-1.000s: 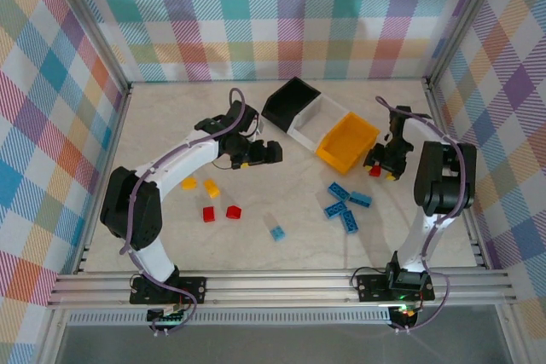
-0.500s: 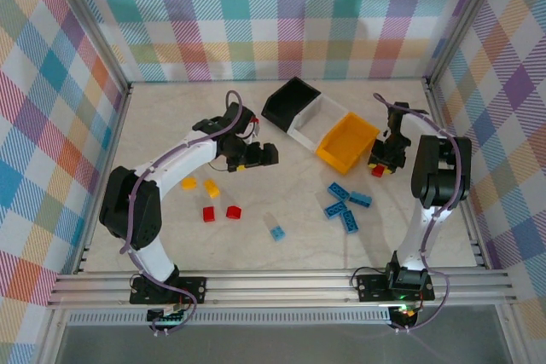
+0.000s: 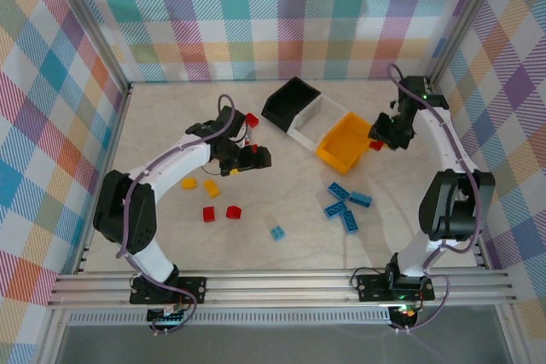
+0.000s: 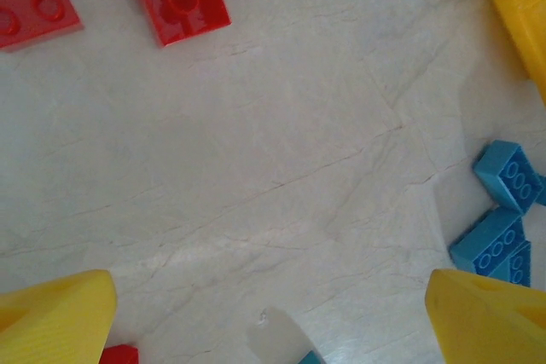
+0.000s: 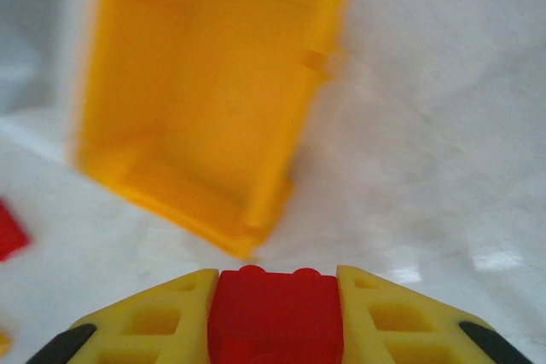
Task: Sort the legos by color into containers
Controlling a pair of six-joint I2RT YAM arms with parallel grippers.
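Clearly, a small red plastic brick (image 5: 275,317) is pinched between the two yellow fingers of the right gripper (image 3: 381,135). In the top view this gripper is seen just beside the right edge of the orange-yellow open plastic bin (image 3: 345,138), and in the right wrist view the same bin is seen blurred in front of the fingers.

The left gripper (image 3: 252,158) is held with its fingers spread wide apart, and nothing is seen between them. It is placed over the bare part of the pale table (image 3: 290,176), left of the bins.

The orange-yellow bin is set in a slanted row with a white open plastic bin (image 3: 320,117) and a black open plastic bin (image 3: 292,98); the three look touching.

On the table, a group of four blue bricks (image 3: 345,206) is found below the orange-yellow bin, and one more blue brick (image 3: 277,233) lies apart. Two red bricks (image 3: 220,212) and two yellow-orange bricks (image 3: 200,185) are found near the left arm, and another red brick (image 3: 252,119) lies left of the black bin.
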